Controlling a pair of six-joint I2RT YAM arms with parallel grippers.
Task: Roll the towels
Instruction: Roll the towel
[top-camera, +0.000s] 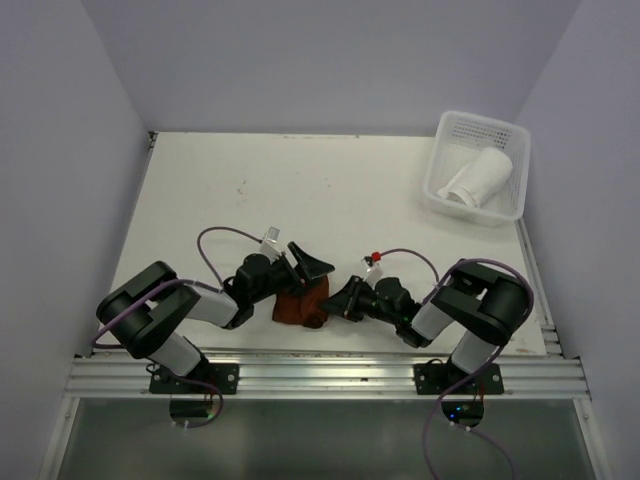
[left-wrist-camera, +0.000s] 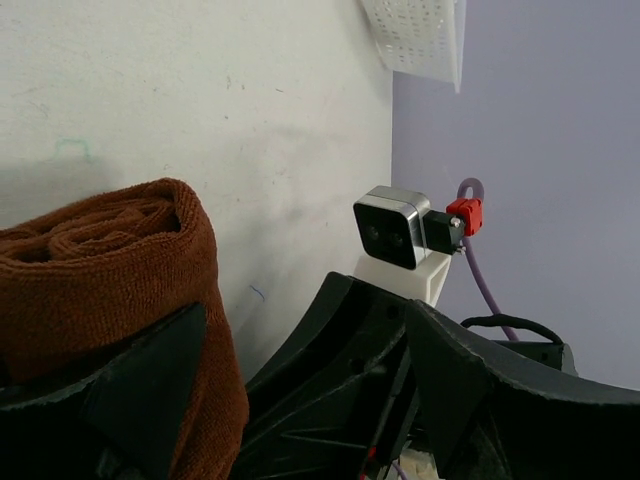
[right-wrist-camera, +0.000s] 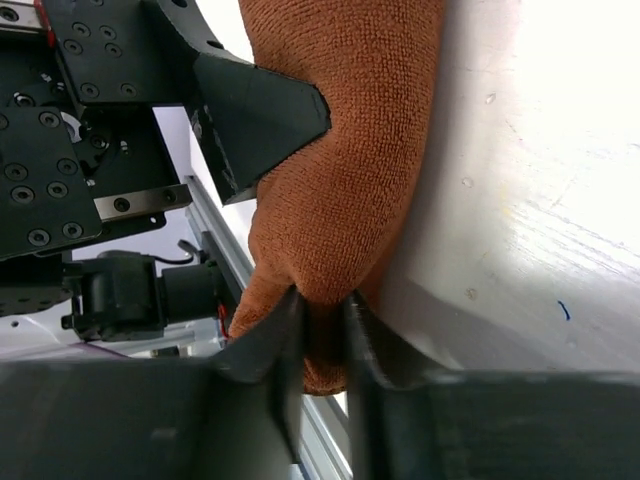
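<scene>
Since the white towel is sitting rolled in the basket at the far right corner of the tabletop, I'm working the rust-brown towel, rolled up mid near edge. My right pincer is pinching its end fold, jaws nearly shut, and my left pincer is gaping wide around the roll, gripping nothing. Guessing the next move is needing a snug tuck without unrolling it.

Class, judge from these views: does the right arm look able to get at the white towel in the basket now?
Probably not yet: the right gripper is pinched on the brown towel. Once released, the white towel in the open-topped basket looks reachable.
</scene>
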